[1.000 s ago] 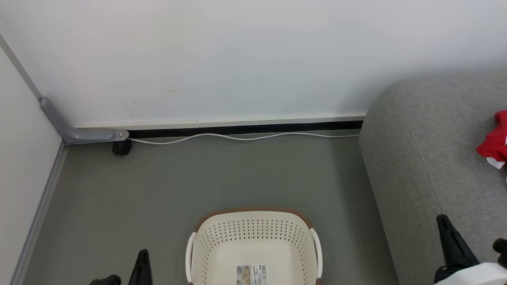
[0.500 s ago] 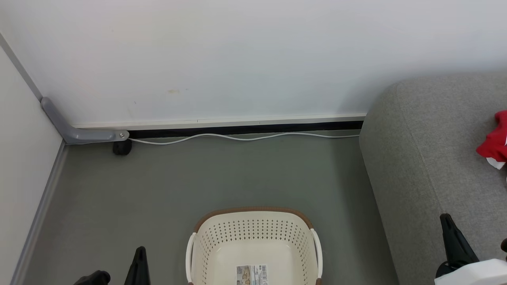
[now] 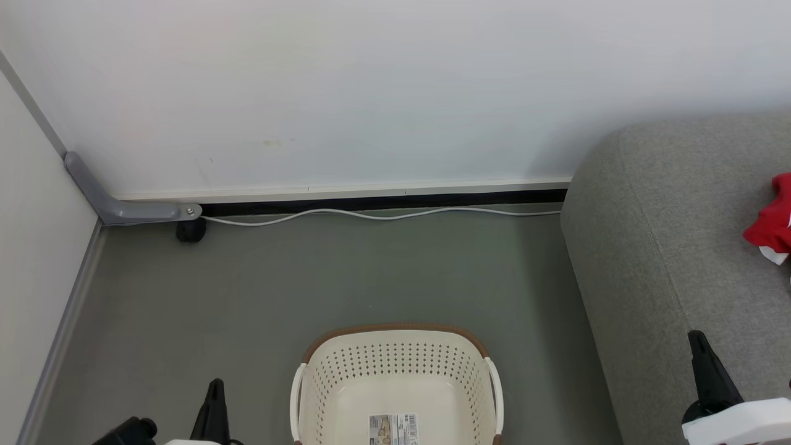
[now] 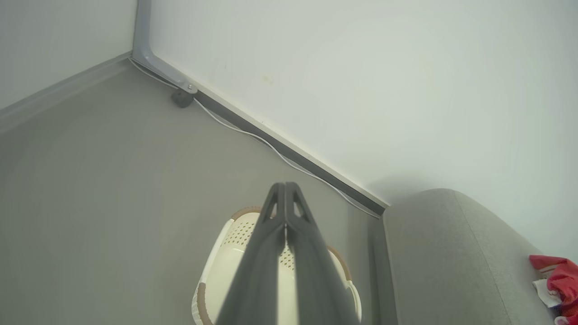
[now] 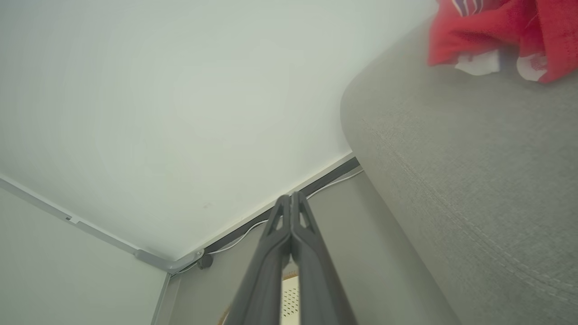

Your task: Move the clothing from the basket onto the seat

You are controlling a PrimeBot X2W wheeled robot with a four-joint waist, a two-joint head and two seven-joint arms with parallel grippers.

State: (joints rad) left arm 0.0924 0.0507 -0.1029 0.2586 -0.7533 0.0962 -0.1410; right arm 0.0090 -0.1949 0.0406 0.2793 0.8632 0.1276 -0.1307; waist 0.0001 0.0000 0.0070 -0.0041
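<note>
The cream basket [image 3: 395, 361] with its brown rim stands on the floor at the bottom centre, holding just a paper label [image 3: 393, 429]; it also appears under my left fingers as the basket [image 4: 235, 243]. Red and white clothing [image 3: 772, 222] lies on the grey seat [image 3: 649, 247] at the right edge, and shows as clothing [image 5: 496, 31] on the seat [image 5: 474, 180]. My left gripper [image 3: 214, 386] [image 4: 285, 186] is shut and empty, left of the basket. My right gripper [image 3: 697, 337] [image 5: 290, 196] is shut and empty over the seat's front.
A white wall runs behind, with a white cable [image 3: 371, 214] along its dark base. A grey bracket [image 3: 123, 207] and a black caster [image 3: 189, 230] sit in the left corner. Grey floor [image 3: 309, 278] lies between wall, basket and seat.
Both grippers have edged slightly up in the head view; the left one also moved slightly left, the right one slightly right. Basket and clothing have stayed put.
</note>
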